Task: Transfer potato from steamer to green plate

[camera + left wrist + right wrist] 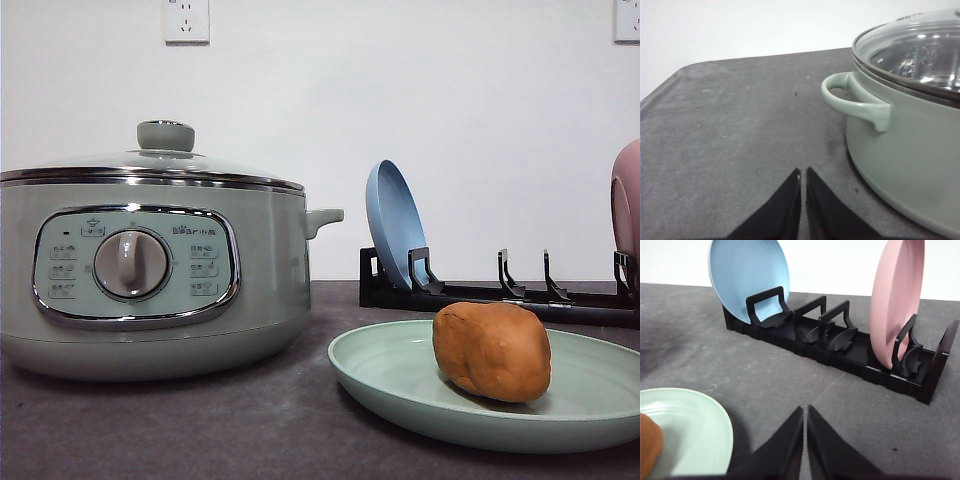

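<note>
Lumpy orange-brown potato (pixel 492 351) lying across pale mint-green plate (pixel 700 425), just beside empty, pressed-together right pincer (pixel 805 412); left pincer (pixel 803 174) likewise empty and pressed together, but beside steamer.

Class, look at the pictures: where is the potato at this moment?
In the front view, the potato lies on the green plate, right of the steamer and in front of the black plate rack.

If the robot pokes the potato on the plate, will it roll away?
Probably not far. The potato looks lumpy and oval, so it would likely wobble rather than roll smoothly. The green plate has a raised rim that should stop it. Its skin looks smooth, so it might slide a bit on the plate.
</note>
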Motion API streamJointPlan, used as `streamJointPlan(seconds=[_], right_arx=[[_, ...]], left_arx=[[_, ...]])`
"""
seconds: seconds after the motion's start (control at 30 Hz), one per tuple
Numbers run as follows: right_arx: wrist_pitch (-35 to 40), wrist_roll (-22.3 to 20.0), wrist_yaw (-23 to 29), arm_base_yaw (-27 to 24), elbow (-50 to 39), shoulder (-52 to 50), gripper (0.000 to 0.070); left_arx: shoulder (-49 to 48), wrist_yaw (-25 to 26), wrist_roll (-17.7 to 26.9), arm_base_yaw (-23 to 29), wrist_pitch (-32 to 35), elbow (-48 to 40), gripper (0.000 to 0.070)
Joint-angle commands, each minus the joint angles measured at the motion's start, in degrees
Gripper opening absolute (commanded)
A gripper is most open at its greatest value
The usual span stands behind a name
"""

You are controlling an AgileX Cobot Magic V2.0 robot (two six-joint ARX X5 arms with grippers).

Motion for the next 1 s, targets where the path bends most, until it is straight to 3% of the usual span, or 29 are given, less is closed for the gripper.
streamJointPlan(seconds=[0.0,0.97], right_arx=[[0.0,0.6,-0.1,0.0,-0.2,-0.1,0.0],[0.0,0.6,-0.1,0.0,-0.2,-0.1,0.0]], left_arx=[[-0.1,0.0,-0.3,0.2,-0.4,-1.2,0.0015],[-0.1,0.0,-0.3,0.2,-0.4,-1.2,0.0015]])
